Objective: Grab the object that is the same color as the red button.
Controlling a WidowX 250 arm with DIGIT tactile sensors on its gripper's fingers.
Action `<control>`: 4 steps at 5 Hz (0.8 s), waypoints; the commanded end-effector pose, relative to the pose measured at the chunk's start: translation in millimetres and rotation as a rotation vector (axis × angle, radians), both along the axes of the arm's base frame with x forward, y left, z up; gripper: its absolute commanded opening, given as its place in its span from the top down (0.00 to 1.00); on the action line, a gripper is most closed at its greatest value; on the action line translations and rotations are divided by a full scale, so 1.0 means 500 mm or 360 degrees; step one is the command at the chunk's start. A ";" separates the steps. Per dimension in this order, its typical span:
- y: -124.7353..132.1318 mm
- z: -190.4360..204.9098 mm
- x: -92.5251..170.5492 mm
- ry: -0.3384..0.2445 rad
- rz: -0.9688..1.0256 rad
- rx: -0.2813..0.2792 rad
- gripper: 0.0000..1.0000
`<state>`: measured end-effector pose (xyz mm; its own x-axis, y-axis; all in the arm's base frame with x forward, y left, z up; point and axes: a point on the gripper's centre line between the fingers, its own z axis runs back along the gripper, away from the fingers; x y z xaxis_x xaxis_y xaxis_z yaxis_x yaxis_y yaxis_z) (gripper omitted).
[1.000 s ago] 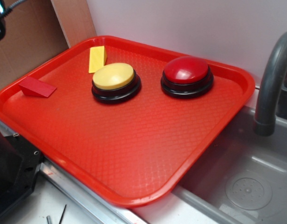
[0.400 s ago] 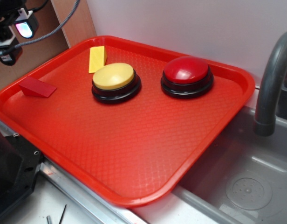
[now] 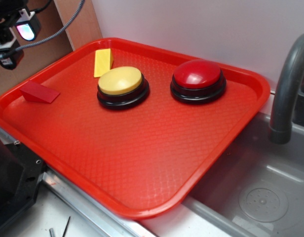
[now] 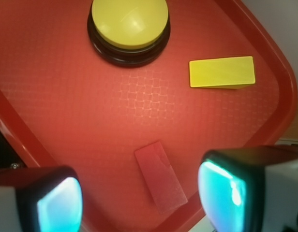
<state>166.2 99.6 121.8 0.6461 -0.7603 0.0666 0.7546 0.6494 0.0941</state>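
- While hovering above the near-left corner of the big red plastic tray [image 3: 142, 163]: gripper [image 4: 139, 198], fingers [image 4: 57, 203] spread apart, empty.
- Below, between the fingers: small flat matte red wedge block [image 4: 160, 176], lying on the tray floor near the rim.
- Farther in: yellow wedge block [image 4: 221, 72] and round yellow dome button on a black base [image 4: 128, 26], just apart.
- Farthest, toward the tray's other side: glossy red dome button on a black base [image 3: 198, 79].
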 end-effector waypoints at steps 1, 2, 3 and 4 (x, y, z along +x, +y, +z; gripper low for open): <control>0.037 -0.055 -0.002 0.0019 -0.0388 0.0241 0.00; 0.046 -0.087 0.012 0.0058 -0.0463 0.0247 0.00; 0.060 -0.108 0.026 0.0062 -0.0457 0.0269 0.00; 0.072 -0.143 0.033 0.0104 -0.0485 0.0261 0.00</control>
